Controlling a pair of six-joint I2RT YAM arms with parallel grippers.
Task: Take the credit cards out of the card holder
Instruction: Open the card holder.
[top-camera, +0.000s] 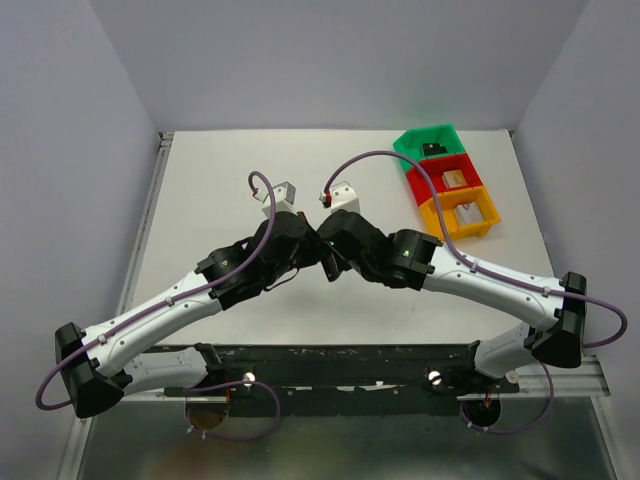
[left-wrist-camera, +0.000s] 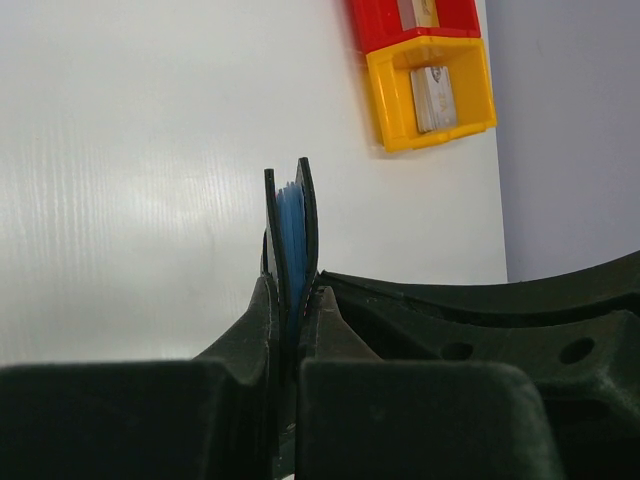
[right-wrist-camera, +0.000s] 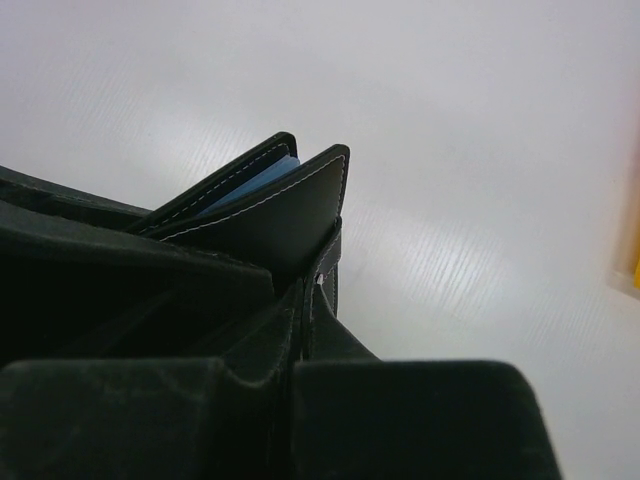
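The black card holder (left-wrist-camera: 309, 215) is held off the table between my two grippers, which meet at the table's middle. In the left wrist view it stands edge-on, its two flaps slightly apart with blue-grey pockets (left-wrist-camera: 290, 225) between them. My left gripper (left-wrist-camera: 292, 300) is shut on its lower edge. In the right wrist view the holder (right-wrist-camera: 265, 215) gapes a little, and my right gripper (right-wrist-camera: 318, 285) is shut on its strap tab. No credit card shows; any are hidden inside. In the top view both grippers (top-camera: 308, 246) (top-camera: 330, 255) partly hide the holder.
Green (top-camera: 430, 143), red (top-camera: 447, 176) and orange (top-camera: 466, 212) bins with small items stand in a row at the far right. The orange bin (left-wrist-camera: 430, 95) and red bin (left-wrist-camera: 415, 20) also show in the left wrist view. The white table (top-camera: 220, 190) is walled round.
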